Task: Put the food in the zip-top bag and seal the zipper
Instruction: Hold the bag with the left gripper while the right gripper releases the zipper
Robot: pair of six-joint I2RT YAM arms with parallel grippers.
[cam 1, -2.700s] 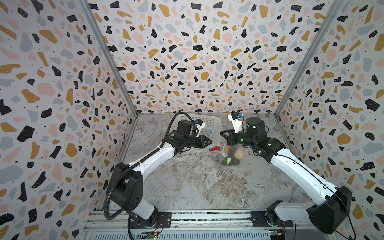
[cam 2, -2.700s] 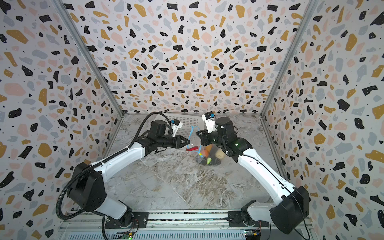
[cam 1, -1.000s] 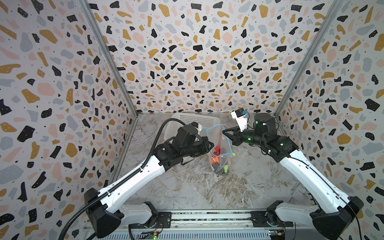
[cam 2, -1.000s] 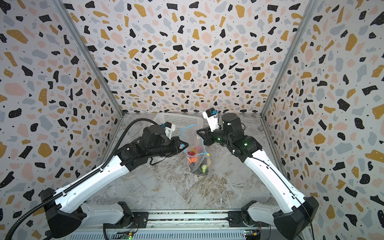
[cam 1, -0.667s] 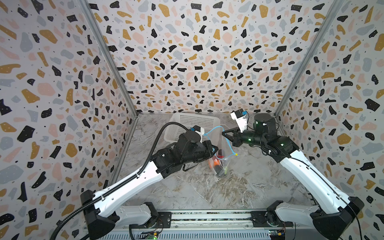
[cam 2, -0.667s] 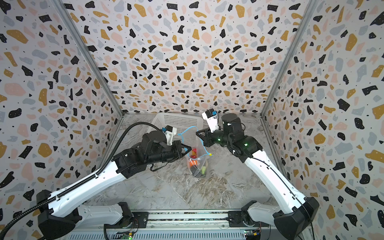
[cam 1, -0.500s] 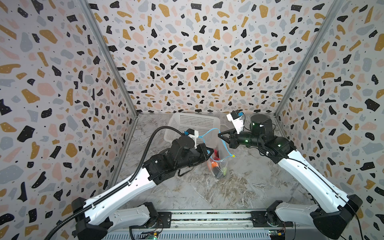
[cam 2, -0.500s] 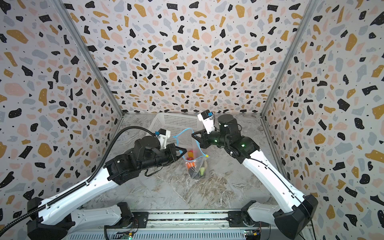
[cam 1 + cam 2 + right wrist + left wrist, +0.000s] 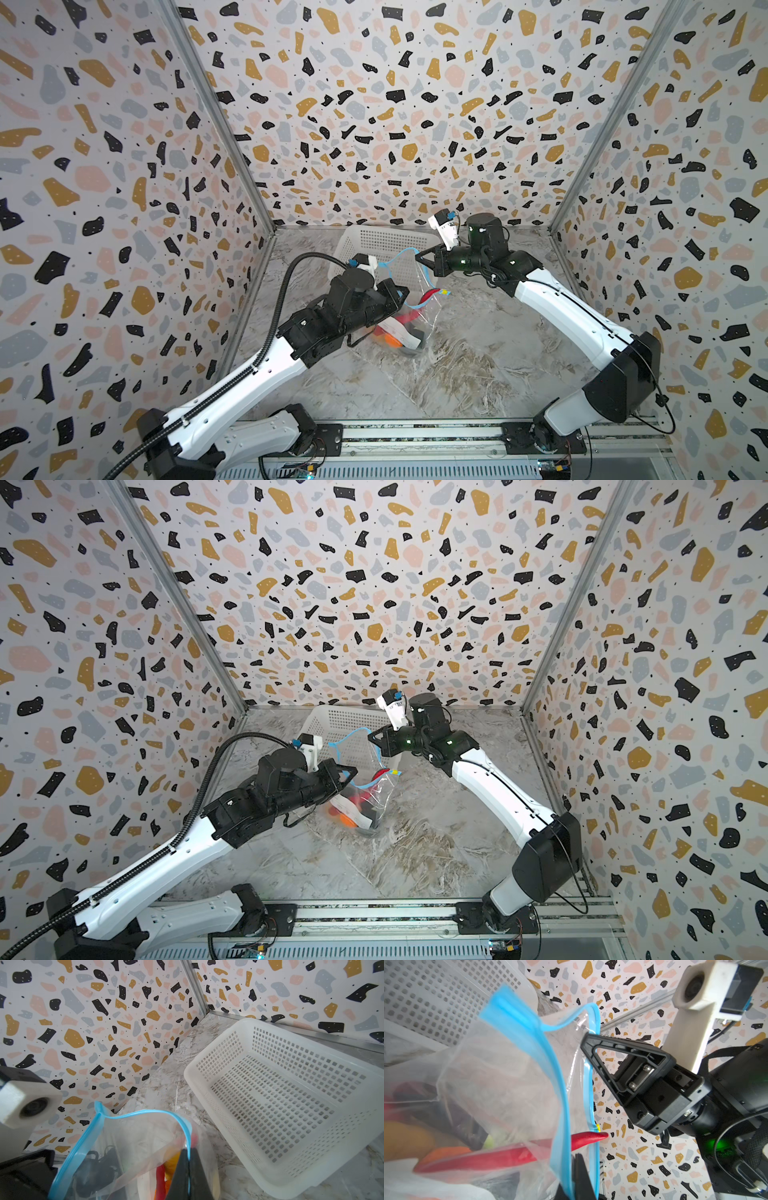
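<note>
A robot lab booth: terrazzo-print walls (image 9: 374, 104), marble-look tabletop (image 9: 478, 374), mounting rail (image 9: 415, 433).

Both top views look down from high at the front, toward the back wall (image 9: 395, 124), and show the whole table (image 9: 457, 374). The left wrist camera is close to the zip-top bag (image 9: 500, 1076), facing the right gripper (image 9: 586, 1041). The right wrist camera looks down on the zipper (image 9: 145, 1113) and white basket (image 9: 311, 1059). All views share the bag.

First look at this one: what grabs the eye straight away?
A clear zip-top bag of bright toy food is held up mid-table between the left gripper and right gripper, each pinching its rim. Its blue zipper gapes open, a red chili pointing at the mouth. A white basket stands behind.
</note>
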